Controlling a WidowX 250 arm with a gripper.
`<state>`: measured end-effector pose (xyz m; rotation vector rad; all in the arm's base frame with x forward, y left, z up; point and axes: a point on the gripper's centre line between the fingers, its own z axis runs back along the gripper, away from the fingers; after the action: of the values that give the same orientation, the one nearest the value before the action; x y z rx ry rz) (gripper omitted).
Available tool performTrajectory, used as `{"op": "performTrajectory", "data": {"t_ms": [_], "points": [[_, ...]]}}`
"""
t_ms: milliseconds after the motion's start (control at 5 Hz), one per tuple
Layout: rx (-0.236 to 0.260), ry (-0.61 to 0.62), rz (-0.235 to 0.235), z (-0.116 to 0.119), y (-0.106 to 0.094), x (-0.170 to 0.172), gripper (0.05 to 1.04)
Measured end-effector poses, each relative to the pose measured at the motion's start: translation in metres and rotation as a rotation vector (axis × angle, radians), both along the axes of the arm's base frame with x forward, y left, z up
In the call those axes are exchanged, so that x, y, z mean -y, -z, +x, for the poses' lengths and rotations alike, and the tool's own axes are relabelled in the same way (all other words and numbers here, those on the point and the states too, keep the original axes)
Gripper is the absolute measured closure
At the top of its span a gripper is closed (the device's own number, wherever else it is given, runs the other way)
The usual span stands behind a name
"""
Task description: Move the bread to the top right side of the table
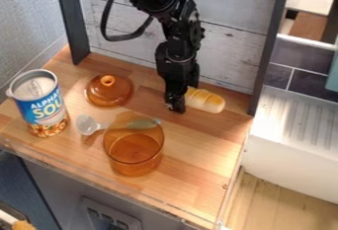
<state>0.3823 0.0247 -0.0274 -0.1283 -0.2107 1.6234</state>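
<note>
Black arm (180, 34) noted coming in at the top edge of the view, hung down before the pale plank panel (234, 44); a black cable (108, 19) is looped at its side. Claw (182, 100) seen low over the counter (191, 192), near the back edge, at the left end of the bread (206, 100). How far open the claw is cannot be told; whether the bread is gripped cannot be told either, its left end being partly hidden.

Bread: golden, scored across the top, set near the back edge, towards the back right corner of the counter.

Amber lid (109, 92) with round knob recorded left of the claw, knob up, near the back edge. Soup can (41, 103) found upright by the left edge. Amber glass pot (134, 147) placed upright nearer the front edge, mouth up. Spoon (86, 125) sighted between lid and pot, its clear bowl to the left, its greenish handle overlapped by the pot's upper part.

Off the counter's right edge, a white ridged surface (290, 120) is set below dark tiles (280, 66).
</note>
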Motion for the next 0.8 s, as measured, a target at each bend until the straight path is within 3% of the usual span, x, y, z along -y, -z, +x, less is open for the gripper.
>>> {"op": "performTrajectory", "data": {"t_ms": [200, 600, 800], "points": [[0.034, -0.011, 0.001, 0.000, -0.027, 0.000, 0.084], [0.092, 0.012, -0.009, -0.013, -0.063, -0.002, 0.084], [0.080, 0.039, -0.015, -0.020, -0.069, -0.001, 0.084]]}}
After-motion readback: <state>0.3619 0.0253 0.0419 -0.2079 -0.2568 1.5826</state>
